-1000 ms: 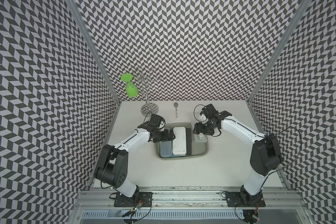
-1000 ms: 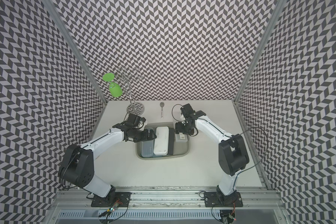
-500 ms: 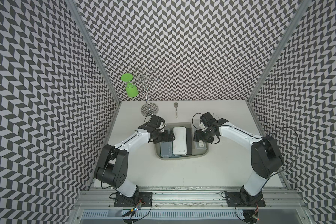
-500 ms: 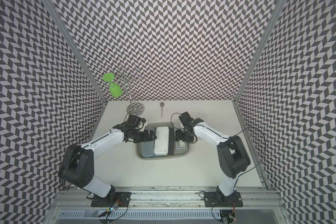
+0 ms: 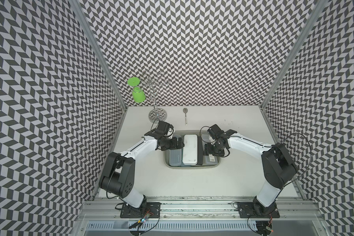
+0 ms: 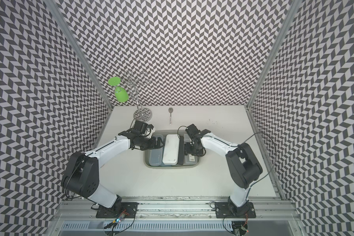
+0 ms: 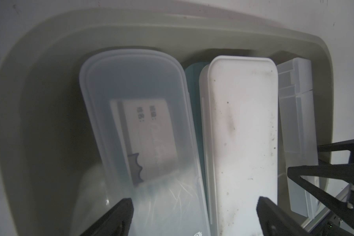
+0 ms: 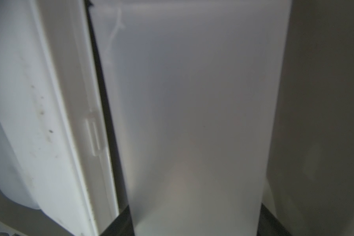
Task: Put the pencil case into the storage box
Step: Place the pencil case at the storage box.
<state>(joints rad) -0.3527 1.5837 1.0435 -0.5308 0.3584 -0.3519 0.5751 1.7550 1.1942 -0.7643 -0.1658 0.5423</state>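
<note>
Frosted pencil case (image 8: 192,102) inside storage box (image 7: 192,30)

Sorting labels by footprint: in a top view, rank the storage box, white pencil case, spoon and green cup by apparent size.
1. storage box
2. white pencil case
3. green cup and spoon: unranked. The cup hangs nearer the camera, and the spoon is long but thin.

A chrome wire glass rack (image 5: 157,115) is seen standing at the far left corner of the white table (image 5: 192,183), and 1 green wine glass (image 5: 138,96) is hung upside down from an arm on its left side. 1 metal spoon (image 5: 185,118) is laid flat near the rack's base, its bowl toward the back. The table is enclosed on 3 sides by black-and-white chevron-patterned walls (image 5: 192,51), and an aluminium rail (image 5: 192,201) is mounted along its near edge.
</note>
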